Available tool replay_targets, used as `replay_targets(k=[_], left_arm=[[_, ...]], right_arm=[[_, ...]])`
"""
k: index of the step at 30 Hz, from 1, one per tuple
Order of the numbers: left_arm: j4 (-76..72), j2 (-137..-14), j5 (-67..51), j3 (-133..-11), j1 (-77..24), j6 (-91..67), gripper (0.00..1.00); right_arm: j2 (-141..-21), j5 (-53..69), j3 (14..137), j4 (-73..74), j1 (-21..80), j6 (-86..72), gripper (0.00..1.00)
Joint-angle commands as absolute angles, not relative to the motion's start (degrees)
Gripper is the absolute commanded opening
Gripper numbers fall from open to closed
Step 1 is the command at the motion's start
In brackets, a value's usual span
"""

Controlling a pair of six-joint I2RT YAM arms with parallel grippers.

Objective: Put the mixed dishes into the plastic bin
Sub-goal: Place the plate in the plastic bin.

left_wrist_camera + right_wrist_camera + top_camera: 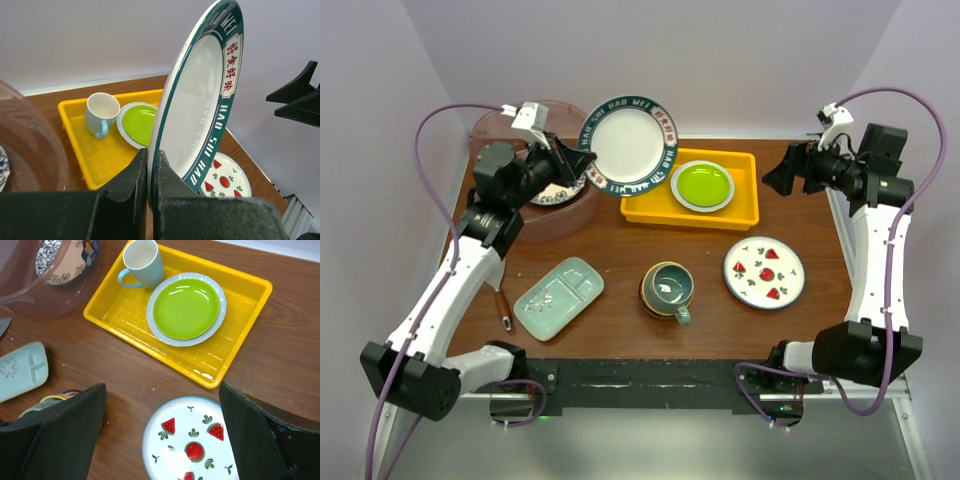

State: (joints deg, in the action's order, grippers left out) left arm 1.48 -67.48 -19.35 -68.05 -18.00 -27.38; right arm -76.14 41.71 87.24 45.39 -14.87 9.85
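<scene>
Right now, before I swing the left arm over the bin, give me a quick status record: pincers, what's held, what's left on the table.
left pincer: shut on teal-rimmed plate, held on edge, lifted beside the bin
right pincer: open, empty, above the table
plastic bin: holds patterned dishes
left on table: divided tray, teal mug, watermelon plate
yellow tray: lime-green plate, small cup

A robot lab test cell: plain white walls (pixel 650 50) enclose a wooden tabletop (pixel 620 255) with two arms (pixel 450 290) bolted at its edge.
</scene>
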Motion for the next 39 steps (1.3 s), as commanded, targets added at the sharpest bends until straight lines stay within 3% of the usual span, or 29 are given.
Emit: replay_targets(k=[1, 14, 39], left_arm=[[3.69, -62.67, -13.89, -67.50, -16.70, -24.96, 0.00], [6.85, -57.48, -7.82, -64.25, -13.89, -25.40, 0.00], [6.24, -56.51, -8.00, -63.63, -10.90, -29.79, 0.00]], right_arm=[[-76.46, 45.79, 84.64, 41.31, -15.03, 7.03, 0.98], [-75.32, 48.78, 77.70, 37.00, -15.03, 6.06, 0.98], [-75.06, 50.62, 75.85, 36.47, -15.03, 6.68, 0.98]])
